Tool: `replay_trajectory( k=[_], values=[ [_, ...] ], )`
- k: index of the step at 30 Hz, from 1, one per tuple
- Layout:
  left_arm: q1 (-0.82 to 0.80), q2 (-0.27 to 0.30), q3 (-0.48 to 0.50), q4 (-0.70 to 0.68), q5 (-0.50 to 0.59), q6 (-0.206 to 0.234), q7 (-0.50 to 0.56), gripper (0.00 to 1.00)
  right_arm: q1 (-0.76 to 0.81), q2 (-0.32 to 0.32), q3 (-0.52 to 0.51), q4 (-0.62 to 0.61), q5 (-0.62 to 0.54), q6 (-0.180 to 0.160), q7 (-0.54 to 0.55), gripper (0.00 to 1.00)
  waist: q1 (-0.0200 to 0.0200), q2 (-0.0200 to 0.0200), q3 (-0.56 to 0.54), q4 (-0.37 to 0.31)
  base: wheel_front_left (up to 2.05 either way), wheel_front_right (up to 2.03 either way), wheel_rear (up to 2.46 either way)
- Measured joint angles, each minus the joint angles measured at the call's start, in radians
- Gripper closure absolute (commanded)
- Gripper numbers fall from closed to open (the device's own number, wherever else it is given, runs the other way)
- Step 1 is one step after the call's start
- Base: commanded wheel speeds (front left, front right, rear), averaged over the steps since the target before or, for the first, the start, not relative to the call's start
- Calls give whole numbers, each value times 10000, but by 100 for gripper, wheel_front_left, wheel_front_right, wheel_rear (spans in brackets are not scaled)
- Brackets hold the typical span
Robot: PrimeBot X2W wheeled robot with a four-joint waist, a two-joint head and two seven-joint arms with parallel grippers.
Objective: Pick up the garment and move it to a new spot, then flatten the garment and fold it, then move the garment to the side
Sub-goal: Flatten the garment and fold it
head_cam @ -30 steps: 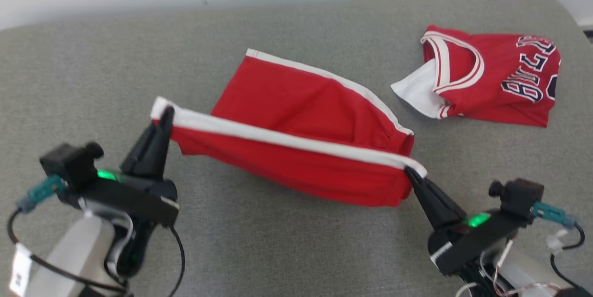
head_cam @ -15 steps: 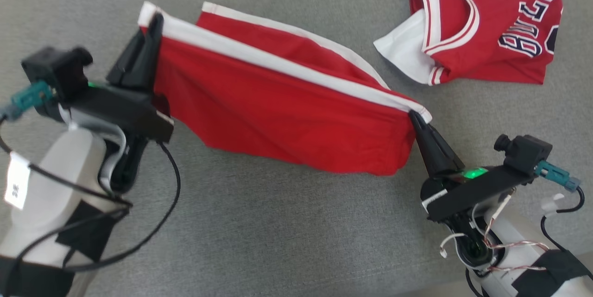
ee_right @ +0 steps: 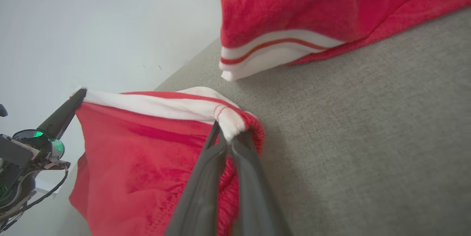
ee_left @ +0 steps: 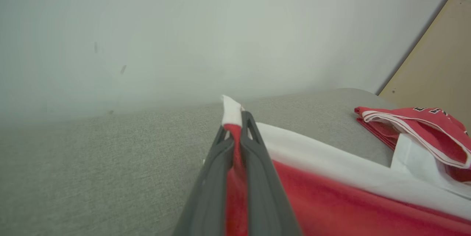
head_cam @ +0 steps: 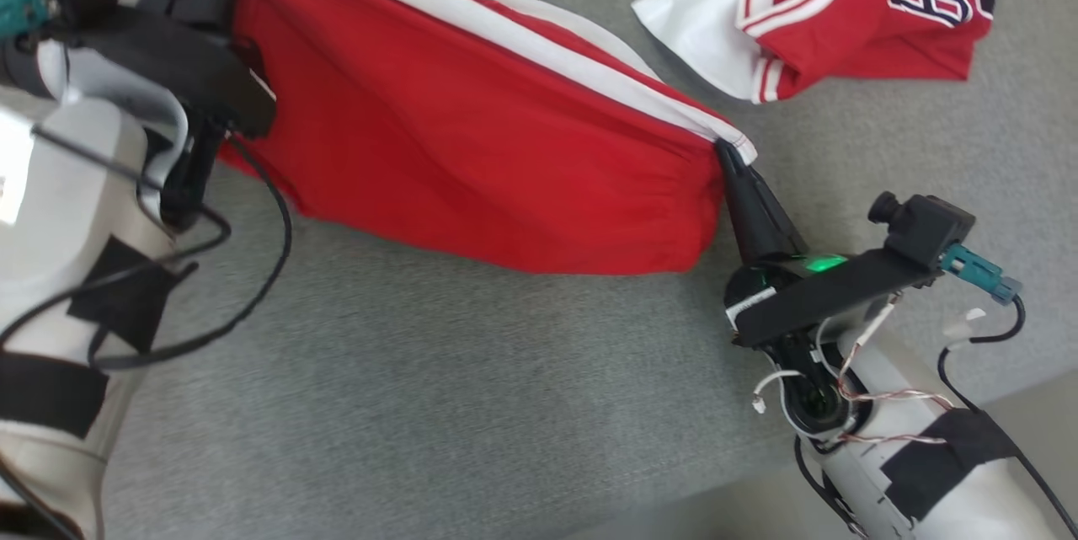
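Between our two pincers the garment [head_cam: 472, 144] hangs stretched. Its long axis follows the white stripe from upper left to lower right in the head view. Our left pincer [ee_left: 237, 125] is clamped on the stripe's left end, with a tuft of white cloth poking past its tips. Our right pincer [ee_right: 226, 138] is clamped on the opposite end, at the gathered corner. The stripe forms the top edge, drawn nearly straight, and the red body drops from it as a loose sheet. We cannot tell whether its lower hem touches the bench [head_cam: 472, 439]. The left end looks to us to be held higher than the right, which sits low over the bench. Neither arm is nearer the cloth, since each owns one end, so we judge that the carry depends on the span between them. If both pincers travel together at this spacing, the stripe should stay taut and the sheet should lie down flat. A jersey [head_cam: 842, 26] lies on the bench just beyond the right pincer, near the garment's right end but apart from it. Open bench lies on our near side and to the left, so we judge the new spot belongs there, away from the jersey, with the long axis kept across us.
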Motion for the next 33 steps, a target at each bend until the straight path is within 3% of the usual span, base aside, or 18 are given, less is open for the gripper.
replay_trajectory(
  k=[11, 12, 13, 14, 16, 17, 18, 19, 33],
  values=[
    [-1026, 61, -230, 2010, 529, 117, 274, 100, -579, 809, -105, 485, -293, 58, -73, 100, -2, -1, 653, -779, 0, 0, 0],
    [-1116, 25, -242, 2144, 529, 117, 320, 91, -583, 838, -128, 554, -297, 92, -73, 100, -2, -1, 695, -821, 0, 0, 0],
    [-1185, 2, -245, 2226, 529, 115, 318, 56, -598, 874, -140, 612, -309, 92, -73, 97, -1, -1, 731, -856, 0, 0, 0],
    [-1262, -61, -251, 2349, 529, 115, 316, 0, -620, 901, -167, 656, -322, 92, -73, 90, -2, -1, 757, -880, 0, 0, 0],
    [-1418, -198, -257, 2560, 529, 121, 288, 0, -648, 913, -236, 744, -370, 107, -75, 72, -2, -1, 773, -875, 0, 0, 0],
    [-1442, -244, -255, 2652, 529, 121, 247, 0, -666, 915, -245, 800, -380, 107, -75, 53, -2, -1, 764, -855, 0, 0, 0],
    [-1471, -295, -263, 2754, 529, 119, 234, 0, -684, 917, -263, 874, -391, 113, -75, 19, -2, -1, 747, -826, 0, 0, 0],
    [-1509, -345, -272, 2838, 529, 119, 230, 0, -698, 918, -282, 953, -397, 123, -75, 0, -2, -2, 725, -794, 0, 0, 0],
    [-1419, -604, -368, 3348, 477, 79, -249, 0, -585, 815, -591, 2125, -635, 148, -73, 0, -2, -2, -138, -355, 0, 0, 0]
  ],
)
